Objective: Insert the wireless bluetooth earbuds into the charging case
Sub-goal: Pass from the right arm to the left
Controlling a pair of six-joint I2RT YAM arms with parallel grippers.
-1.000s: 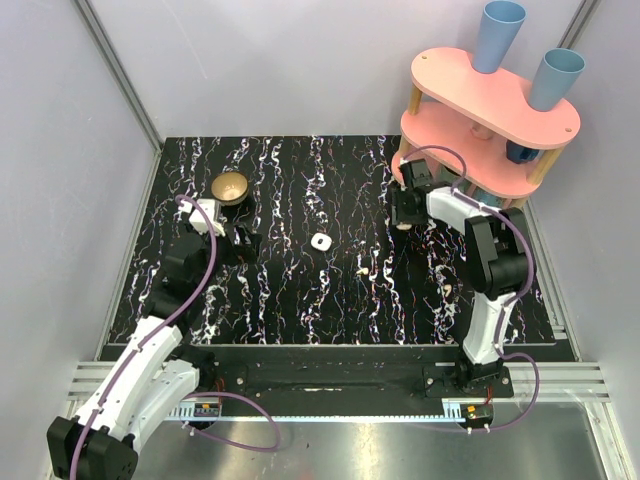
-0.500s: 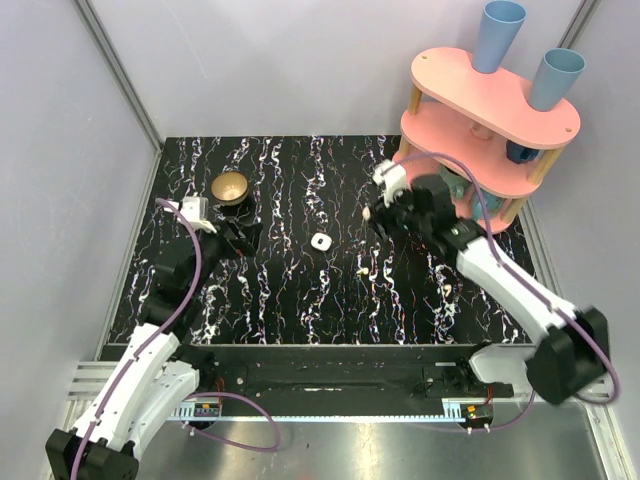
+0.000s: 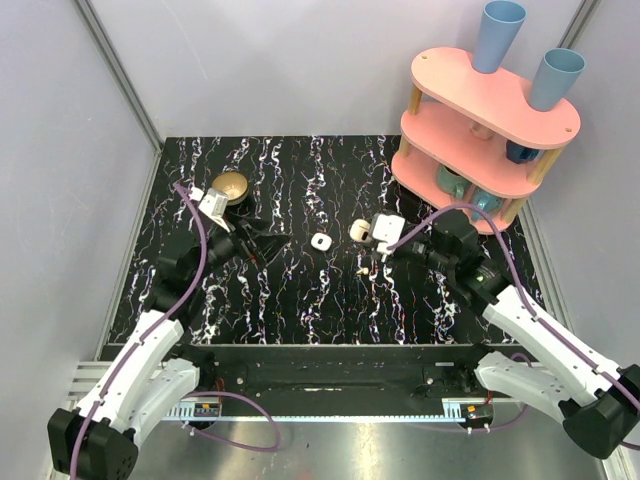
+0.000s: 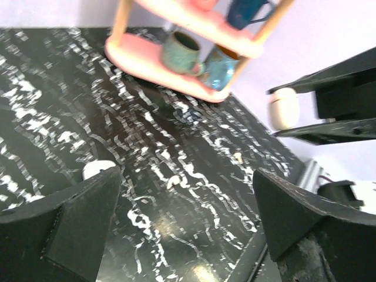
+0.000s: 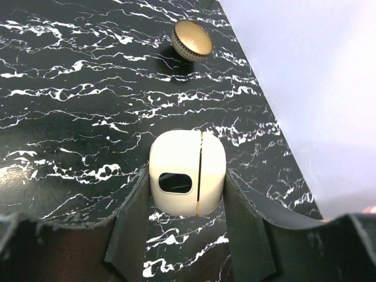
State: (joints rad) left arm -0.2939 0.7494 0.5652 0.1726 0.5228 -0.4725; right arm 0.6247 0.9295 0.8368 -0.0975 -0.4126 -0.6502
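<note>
Overhead, the right gripper (image 3: 361,233) is clamping a cream charging case (image 3: 356,228), near the white charging case (image 3: 320,241) that is lying on the marbled tabletop (image 3: 300,180). One earbud (image 3: 364,270) is lying loose just beside them. The left gripper (image 3: 272,245) is reaching with its fingers spread wide, gripping nothing.

From the left wrist, the jaws are gaping; the white charging case (image 4: 97,170) is peeking past one finger, and the earbud (image 4: 237,157) is lying farther off.

From the right wrist, both fingers are pressing the cream charging case (image 5: 182,158), with a gold bowl (image 5: 191,40) sitting well behind.
</note>
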